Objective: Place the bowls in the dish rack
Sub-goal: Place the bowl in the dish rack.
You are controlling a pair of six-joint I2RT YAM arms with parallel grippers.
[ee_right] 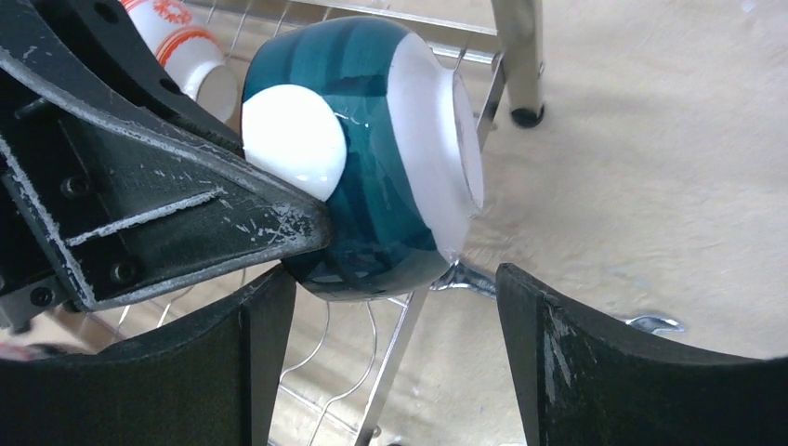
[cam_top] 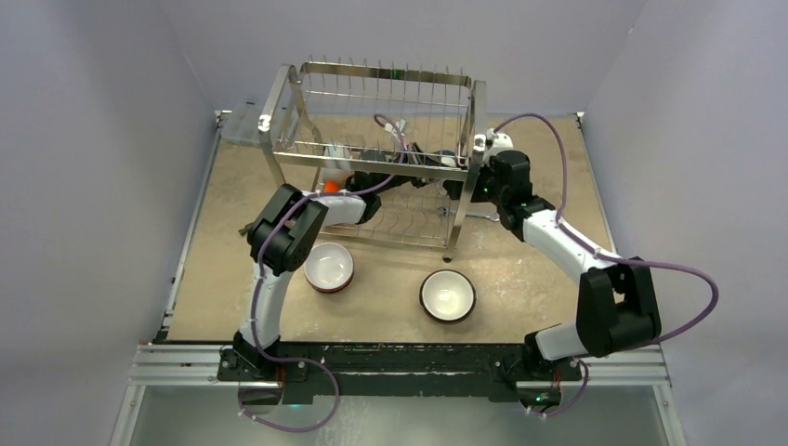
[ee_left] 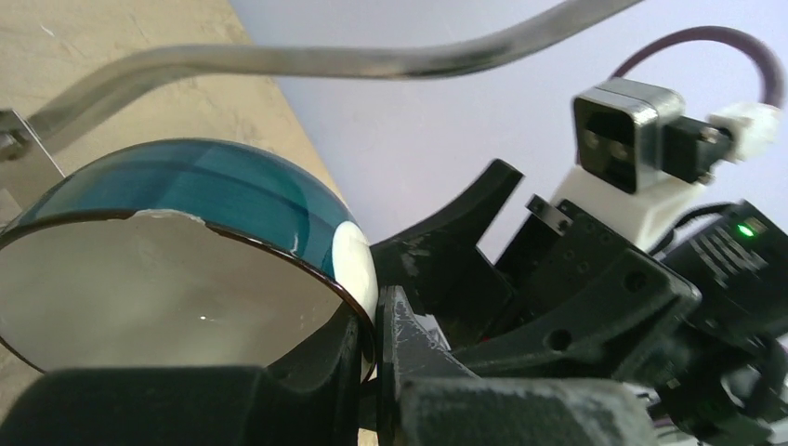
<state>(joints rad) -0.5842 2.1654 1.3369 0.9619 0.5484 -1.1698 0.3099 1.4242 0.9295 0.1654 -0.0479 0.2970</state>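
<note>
- Clamping the teal bowl [ee_right: 372, 167] by its rim with the left gripper [ee_left: 372, 321], one finger inside the pale hollow and the other against the dark outer wall.
- Holding that bowl tipped on its side inside the dish rack [cam_top: 381, 79], over the lower wires near the rack's right end, with the mouth turned away from the right-hand leg.
- Hanging spread and empty with the right gripper [ee_right: 395, 362], just beside the bowl at that same end of the rack, apparently touching nothing.
- Lying ahead of the right gripper and a little above its fingers, going by the right wrist view, and pointing the bowl's axis across that gripper's opening rather than along it.
- Judging the left arm to be in charge of the coming move, likely lowering the rim between the wires, with the right fingers close enough to take over or to get in the way.
- Waiting well apart on the table [cam_top: 390, 297] as two further bowls, one [cam_top: 329, 267] beside the left arm and one [cam_top: 448, 295] nearer the middle, both mouth up.
- Standing already in the rack behind the left gripper as a red-and-white bowl [ee_right: 177, 42].
- Hiding the grasp almost wholly behind bars and wires in the top view.
- Cutting off the bowl's underside in the left wrist view, so not telling whether it is resting on a wire or hanging free.
</note>
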